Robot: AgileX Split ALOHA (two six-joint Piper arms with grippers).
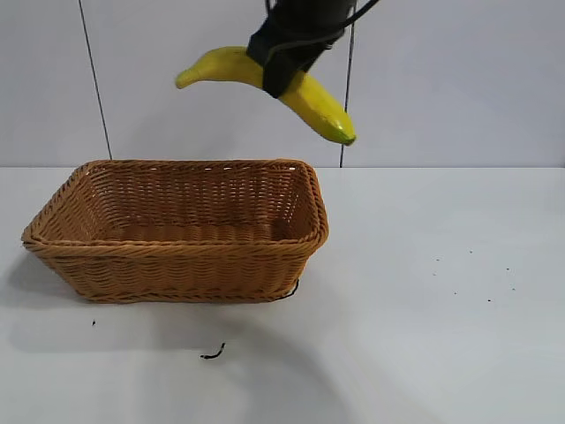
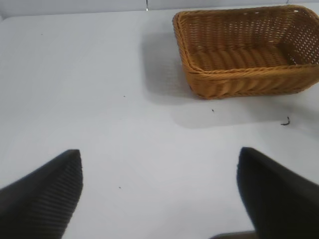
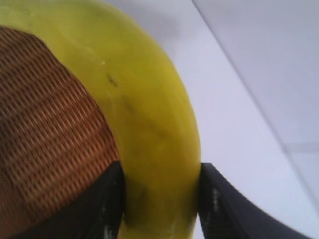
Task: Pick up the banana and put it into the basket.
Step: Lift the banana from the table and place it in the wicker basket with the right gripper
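The yellow banana point(image 1: 309, 97) hangs high in the air over the basket's right end, its greenish tip pointing down to the right. My right gripper point(image 1: 281, 55) is shut on the banana's middle. In the right wrist view the banana point(image 3: 149, 124) fills the gap between both black fingers point(image 3: 112, 199), with wicker showing below it. The tan woven basket point(image 1: 177, 252) stands on the white table at the left and holds nothing. My left gripper point(image 2: 159, 164) is open high over bare table, well away from the basket point(image 2: 249, 82).
A small dark scrap point(image 1: 212, 354) lies on the table in front of the basket. A few dark specks point(image 1: 470, 274) dot the table to the right. A grey wall with two thin vertical cables stands behind the table.
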